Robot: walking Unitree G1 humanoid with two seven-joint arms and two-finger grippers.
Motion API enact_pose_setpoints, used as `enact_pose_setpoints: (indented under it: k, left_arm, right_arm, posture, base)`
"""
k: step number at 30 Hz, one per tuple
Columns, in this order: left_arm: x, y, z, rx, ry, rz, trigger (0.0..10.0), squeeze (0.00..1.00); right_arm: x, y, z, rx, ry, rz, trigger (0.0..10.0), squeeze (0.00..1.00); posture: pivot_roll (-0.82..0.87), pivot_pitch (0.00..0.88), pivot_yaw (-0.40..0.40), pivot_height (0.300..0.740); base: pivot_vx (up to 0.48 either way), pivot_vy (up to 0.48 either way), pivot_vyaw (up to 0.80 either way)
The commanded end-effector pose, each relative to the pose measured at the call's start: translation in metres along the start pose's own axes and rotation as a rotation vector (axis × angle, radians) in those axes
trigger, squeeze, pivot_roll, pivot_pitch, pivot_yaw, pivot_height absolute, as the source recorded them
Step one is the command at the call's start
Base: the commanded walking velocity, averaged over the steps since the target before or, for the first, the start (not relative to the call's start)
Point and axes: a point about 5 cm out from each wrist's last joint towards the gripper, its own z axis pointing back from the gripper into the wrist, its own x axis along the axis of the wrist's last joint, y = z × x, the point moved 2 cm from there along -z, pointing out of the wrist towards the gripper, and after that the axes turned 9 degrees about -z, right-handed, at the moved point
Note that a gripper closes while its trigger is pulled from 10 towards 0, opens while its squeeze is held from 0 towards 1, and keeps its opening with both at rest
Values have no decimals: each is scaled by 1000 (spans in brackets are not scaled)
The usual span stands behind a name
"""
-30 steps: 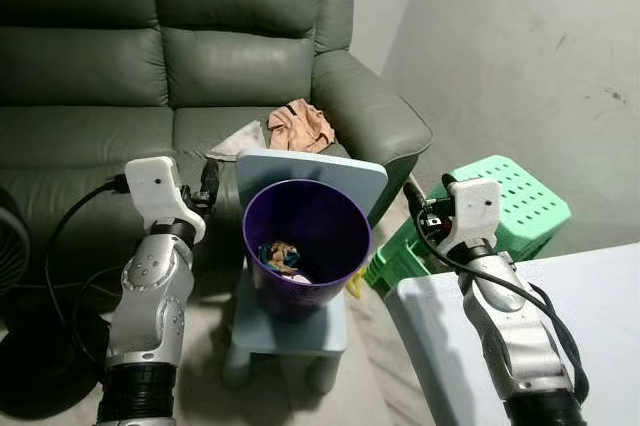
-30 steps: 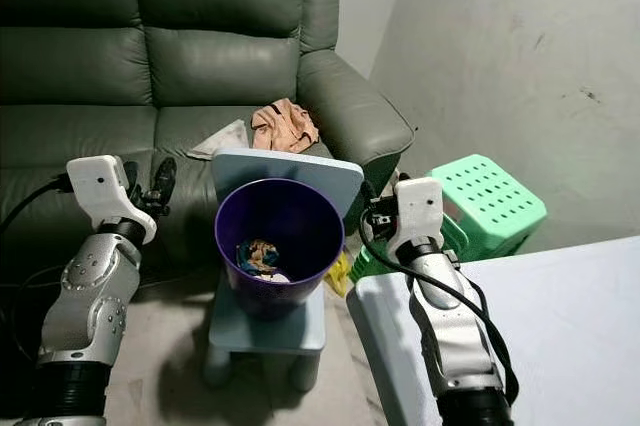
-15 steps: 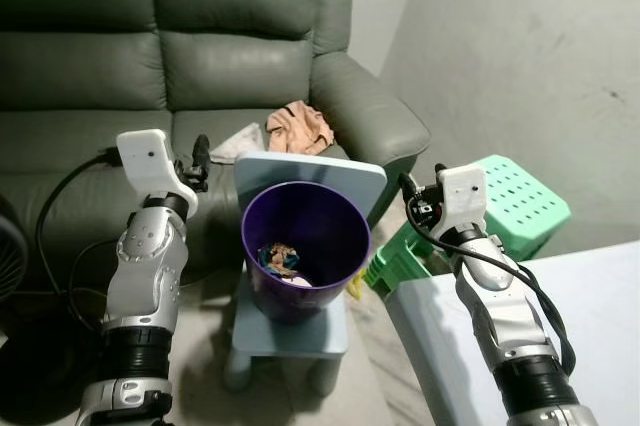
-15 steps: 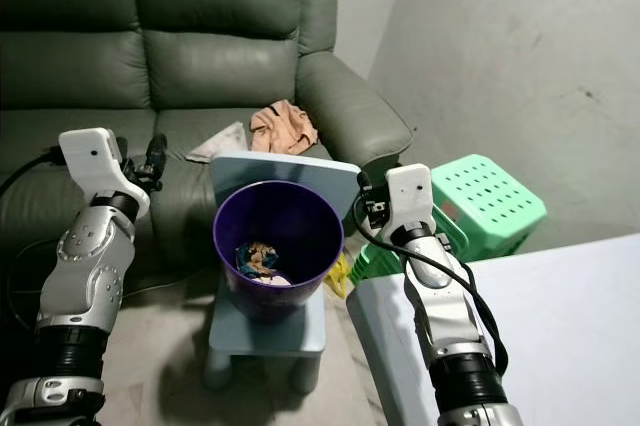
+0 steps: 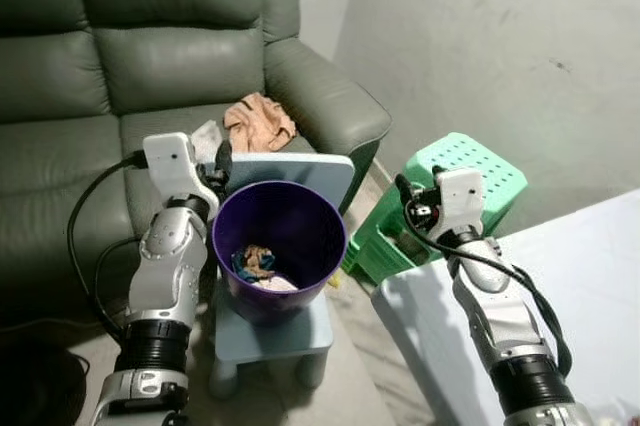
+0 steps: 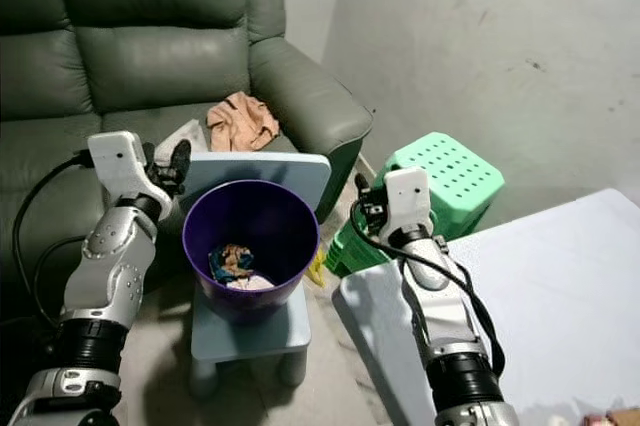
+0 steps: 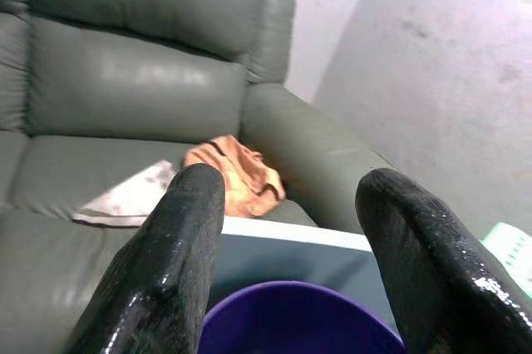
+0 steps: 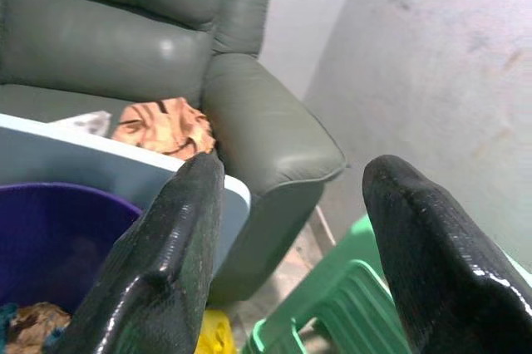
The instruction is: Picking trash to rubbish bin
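View has swung right versus 1 s ago: sofa (image 5: 150, 56) now sits further left in frame, more wall and white desk (image 5: 590, 276) visible. Purple bin (image 5: 278, 246) is on the blue stool (image 5: 275, 331), trash (image 5: 258, 264) already inside. Left tool (image 5: 222, 158) has closed in to just beside the bin's back rim, fingers wide, empty. Right tool (image 5: 405, 208) hovers right of the bin near the green crate (image 5: 470, 161), fingers wide, empty. Orange cloth (image 5: 258, 122) and paper (image 5: 205, 136) remain on the sofa seat.
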Motion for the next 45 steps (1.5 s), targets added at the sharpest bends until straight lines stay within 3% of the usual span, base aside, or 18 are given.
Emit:
enact_pose_setpoints:
  k: [1,19,45]
  left_arm:
    - [5,-3,-3,-11,-16,-10,10000,0]
    - [0,-2,-3,-4,4,-22,10000,0]
    - [-2,-13,-4,-53,7,-23,10000,0]
  right_arm:
    - [2,-6,0,-21,-11,8,10000,0]
    - [-3,-10,7,-38,3,24,10000,0]
    - [-4,-17,13,-76,12,35,10000,0]
  posture:
    - [74,0,-157,740]
    - [62,0,-152,740]
    - [39,0,-144,740]
  base:
    - [0,0,-775]
    - [0,0,-772]
    - [0,0,-762]
